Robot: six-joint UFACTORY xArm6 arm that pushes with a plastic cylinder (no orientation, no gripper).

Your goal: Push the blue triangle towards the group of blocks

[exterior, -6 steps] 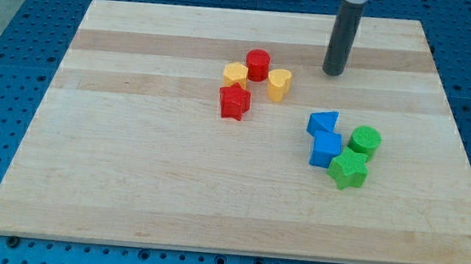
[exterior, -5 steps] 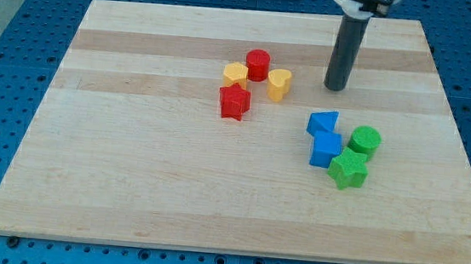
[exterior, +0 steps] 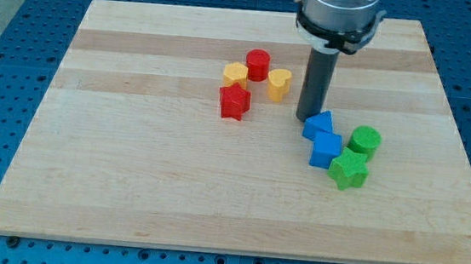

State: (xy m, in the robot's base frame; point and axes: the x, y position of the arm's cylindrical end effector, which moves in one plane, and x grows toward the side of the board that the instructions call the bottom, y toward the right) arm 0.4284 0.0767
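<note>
The blue triangle (exterior: 319,124) lies right of centre on the wooden board (exterior: 130,165), touching the blue cube (exterior: 326,149) just below it. My tip (exterior: 305,118) is down on the board at the triangle's upper left edge, touching or almost touching it. A group of blocks sits to the upper left: a red cylinder (exterior: 258,65), a yellow hexagon (exterior: 235,74), a yellow heart (exterior: 279,84) and a red star (exterior: 234,102).
A green cylinder (exterior: 365,142) and a green star (exterior: 349,169) sit right of and below the blue blocks, the star touching the blue cube. The board lies on a blue perforated table (exterior: 3,52).
My tip slid toward the camera and slightly to the view's left, from behind the blue triangle to its upper left edge. The triangle has shifted slightly. The other blocks stayed in place.
</note>
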